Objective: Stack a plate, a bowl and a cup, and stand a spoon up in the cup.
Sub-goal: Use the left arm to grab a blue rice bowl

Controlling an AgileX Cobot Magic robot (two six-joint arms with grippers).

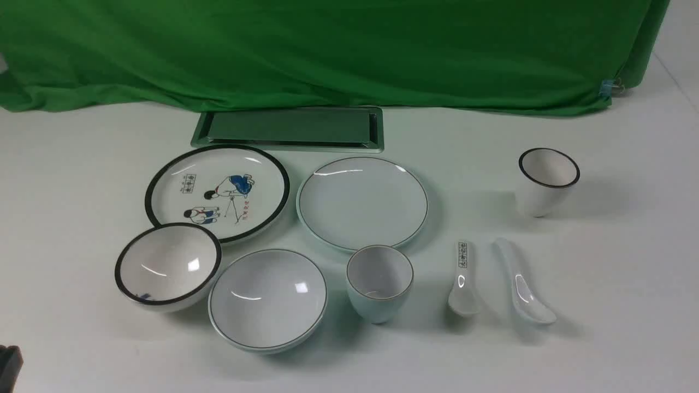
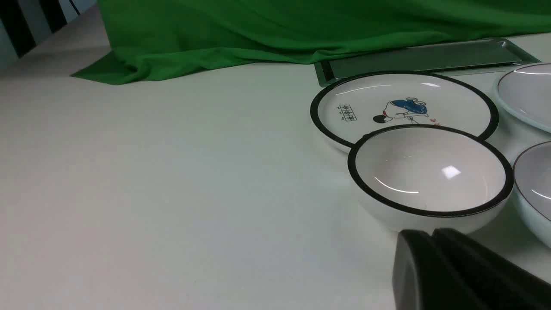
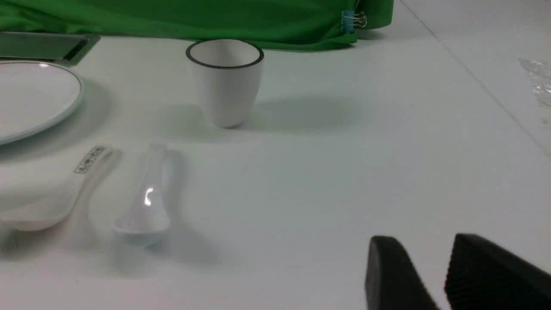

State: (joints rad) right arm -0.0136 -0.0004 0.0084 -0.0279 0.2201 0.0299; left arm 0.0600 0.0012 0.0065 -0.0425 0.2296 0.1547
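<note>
The plain pale plate lies mid-table. The shallow pale bowl stands in front of it to the left, and the small rounded cup stands upright beside the bowl. The plain white spoon lies to the right, also in the right wrist view. My left gripper is shut and empty, raised by the table's near-left corner, just short of a black-rimmed bowl. My right gripper is open and empty over bare table right of the spoons, and is out of the front view.
A cartoon plate and a black-rimmed bowl sit at the left. A patterned spoon lies left of the plain one. A tapered black-rimmed cup stands at the right. A metal tray and green cloth lie behind.
</note>
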